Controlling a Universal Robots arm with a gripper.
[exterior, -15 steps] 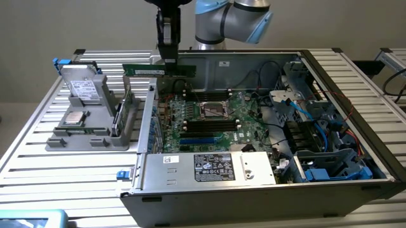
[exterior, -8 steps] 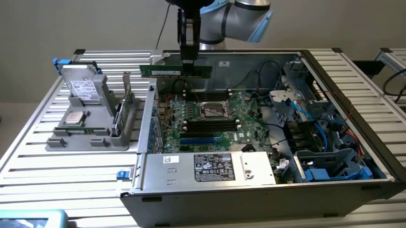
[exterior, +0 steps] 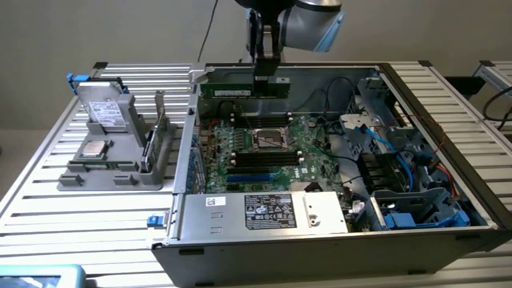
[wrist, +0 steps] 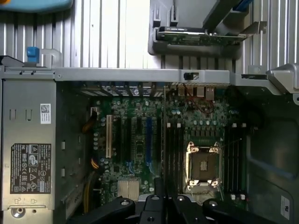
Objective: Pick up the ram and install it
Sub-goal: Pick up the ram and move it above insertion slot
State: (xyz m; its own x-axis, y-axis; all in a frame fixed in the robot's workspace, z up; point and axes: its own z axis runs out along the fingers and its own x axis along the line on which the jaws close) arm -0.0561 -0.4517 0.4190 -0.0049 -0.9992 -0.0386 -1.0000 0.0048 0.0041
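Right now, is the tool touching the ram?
Touching. The exterior view shows the tool closed on the upper edge of the ram, with no gap between them, and the ram hangs level from it.

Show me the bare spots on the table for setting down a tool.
Bare table slats lie between the grey parts holder and the teal object. Crowded: the open computer case, packed with cables, the end effector holding the ram above it.

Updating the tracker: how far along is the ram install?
Pickup looks done: the gripper is shut on the ram and holds it in the air above the open case. Seating is left: the ram is not yet in any slot on the motherboard.
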